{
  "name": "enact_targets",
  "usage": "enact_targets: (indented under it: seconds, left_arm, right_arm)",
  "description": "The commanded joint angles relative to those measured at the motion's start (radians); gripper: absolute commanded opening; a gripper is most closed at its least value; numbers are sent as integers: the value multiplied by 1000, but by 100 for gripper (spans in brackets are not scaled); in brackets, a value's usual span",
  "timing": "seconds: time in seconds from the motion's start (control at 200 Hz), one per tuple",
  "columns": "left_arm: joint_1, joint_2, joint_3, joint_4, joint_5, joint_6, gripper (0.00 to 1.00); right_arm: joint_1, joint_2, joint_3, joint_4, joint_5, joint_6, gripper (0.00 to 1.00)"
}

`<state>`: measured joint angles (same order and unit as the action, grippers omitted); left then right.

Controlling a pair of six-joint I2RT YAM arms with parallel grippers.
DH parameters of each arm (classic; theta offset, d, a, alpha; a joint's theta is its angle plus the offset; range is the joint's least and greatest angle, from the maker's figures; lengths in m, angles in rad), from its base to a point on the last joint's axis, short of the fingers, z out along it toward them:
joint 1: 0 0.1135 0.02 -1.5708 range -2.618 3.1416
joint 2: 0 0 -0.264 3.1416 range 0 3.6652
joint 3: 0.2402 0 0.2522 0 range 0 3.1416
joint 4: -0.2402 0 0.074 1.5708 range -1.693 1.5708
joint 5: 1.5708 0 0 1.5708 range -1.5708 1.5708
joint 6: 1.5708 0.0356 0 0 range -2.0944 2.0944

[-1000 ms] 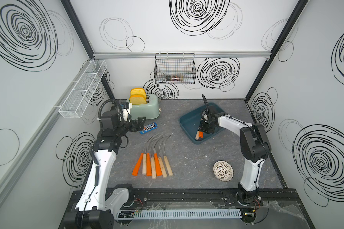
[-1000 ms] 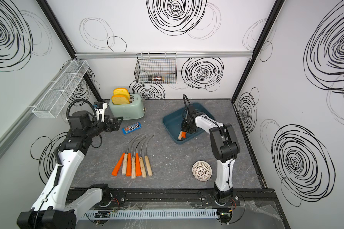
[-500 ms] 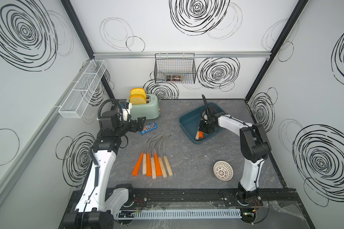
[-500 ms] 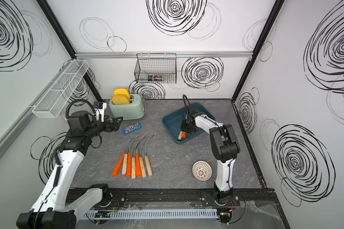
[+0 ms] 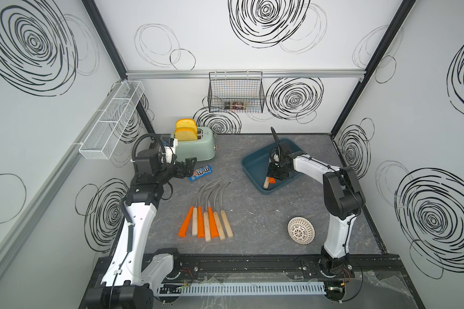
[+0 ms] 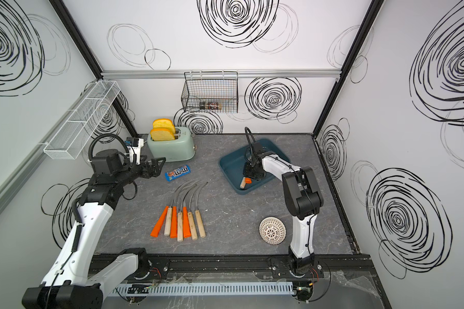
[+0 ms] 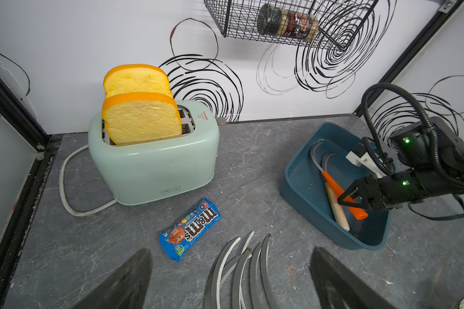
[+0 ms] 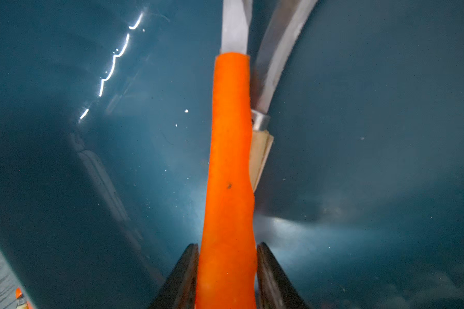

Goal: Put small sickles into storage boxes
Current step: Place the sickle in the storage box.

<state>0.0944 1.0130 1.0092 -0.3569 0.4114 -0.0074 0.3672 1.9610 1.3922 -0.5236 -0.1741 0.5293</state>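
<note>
Sickle (image 8: 229, 160) in tray (image 8: 65, 160), orange handle between right fingers (image 8: 182, 278); clenched or released, cannot tell. Left fingers (image 7: 129, 281) spread wide, empty, above worktop (image 5: 252, 214) near toaster (image 5: 196, 149).

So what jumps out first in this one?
Seven sickles lie in a neat row at the table's front centre, with orange and wooden handles mixed. At back right, the right claw is down in the teal tray, straddling an orange sickle beside a wooden sickle. A mint toaster holding bread stands at back left.
</note>
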Motion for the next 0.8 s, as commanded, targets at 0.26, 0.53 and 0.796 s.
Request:
enact_targets:
  seconds: [0.26, 0.53, 0.796]
  left_arm:
    - [-1, -4, 49, -14, -14, 31, 96]
    - [-2, -7, 53, -21, -13, 21, 96]
    - [-1, -4, 66, -37, -5, 36, 96]
  right_arm:
    - [20, -19, 42, -50, 18, -41, 43]
    - [48, -53, 53, -82, 15, -70, 43]
    - [49, -64, 51, -90, 8, -88, 43]
